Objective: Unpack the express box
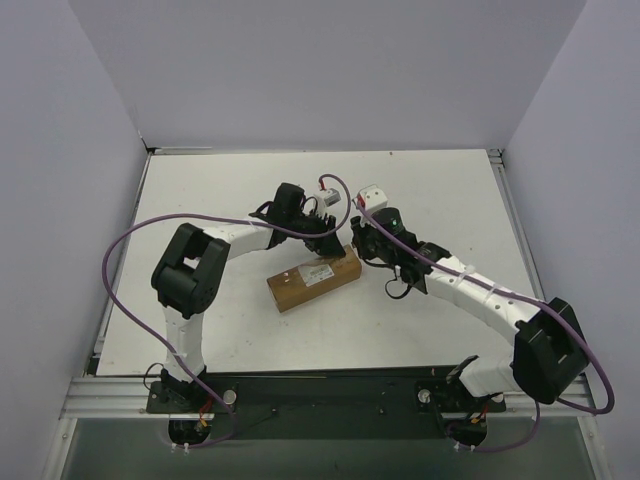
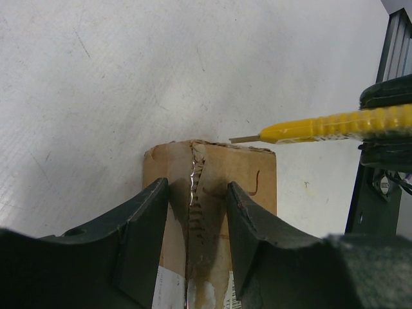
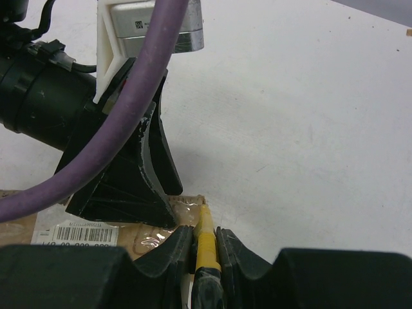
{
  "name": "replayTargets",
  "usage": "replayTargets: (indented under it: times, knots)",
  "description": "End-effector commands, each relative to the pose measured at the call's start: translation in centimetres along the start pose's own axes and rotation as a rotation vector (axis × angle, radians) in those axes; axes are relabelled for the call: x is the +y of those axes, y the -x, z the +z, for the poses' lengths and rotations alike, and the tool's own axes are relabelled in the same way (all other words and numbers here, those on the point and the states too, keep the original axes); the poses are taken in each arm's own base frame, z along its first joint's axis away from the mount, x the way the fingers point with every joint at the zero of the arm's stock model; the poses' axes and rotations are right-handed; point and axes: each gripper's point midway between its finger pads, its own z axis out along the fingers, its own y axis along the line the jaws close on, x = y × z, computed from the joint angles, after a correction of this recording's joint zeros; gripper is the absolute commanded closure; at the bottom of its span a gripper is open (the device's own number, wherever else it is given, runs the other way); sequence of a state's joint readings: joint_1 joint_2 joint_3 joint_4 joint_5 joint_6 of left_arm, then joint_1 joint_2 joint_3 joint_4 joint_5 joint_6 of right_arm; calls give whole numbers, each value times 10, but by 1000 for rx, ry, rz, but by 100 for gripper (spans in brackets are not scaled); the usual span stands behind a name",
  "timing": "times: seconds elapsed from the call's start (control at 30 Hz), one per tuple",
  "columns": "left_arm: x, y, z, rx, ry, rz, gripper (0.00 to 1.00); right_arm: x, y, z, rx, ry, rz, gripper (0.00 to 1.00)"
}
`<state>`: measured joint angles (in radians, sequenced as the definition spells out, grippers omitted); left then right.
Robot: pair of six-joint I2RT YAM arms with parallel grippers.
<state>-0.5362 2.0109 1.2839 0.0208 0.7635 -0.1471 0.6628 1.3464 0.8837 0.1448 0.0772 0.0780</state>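
The express box (image 1: 313, 277), a brown carton with a white label, lies aslant at mid-table. Its top seam (image 2: 193, 187) shows a slit line of tape in the left wrist view. My left gripper (image 1: 328, 243) stands open over the box's far end (image 2: 251, 174), one finger on each side of the seam, gripping nothing. My right gripper (image 3: 205, 230) is shut on a yellow utility knife (image 3: 206, 248). The knife (image 2: 335, 125) slants down, its blade tip at the box's end corner (image 3: 193, 205). The box's contents are hidden.
The white table (image 1: 420, 190) is walled by pale panels on three sides. A purple cable (image 3: 122, 116) runs across the right wrist view beside the left arm's fingers (image 3: 129, 187). A silver-grey rail (image 2: 393, 58) edges the table's right side.
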Motion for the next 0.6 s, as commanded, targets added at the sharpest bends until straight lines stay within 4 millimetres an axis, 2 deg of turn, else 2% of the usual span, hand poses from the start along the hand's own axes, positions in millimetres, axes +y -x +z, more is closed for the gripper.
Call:
replayTargets:
  times: [0.0, 0.57]
  knots:
    - [10, -42, -1, 110, 56, -71, 50, 7, 16, 4, -54, 24, 0, 100]
    - [11, -43, 2, 111, 49, -81, 51, 9, 8, 12, -16, 40, -14, 100]
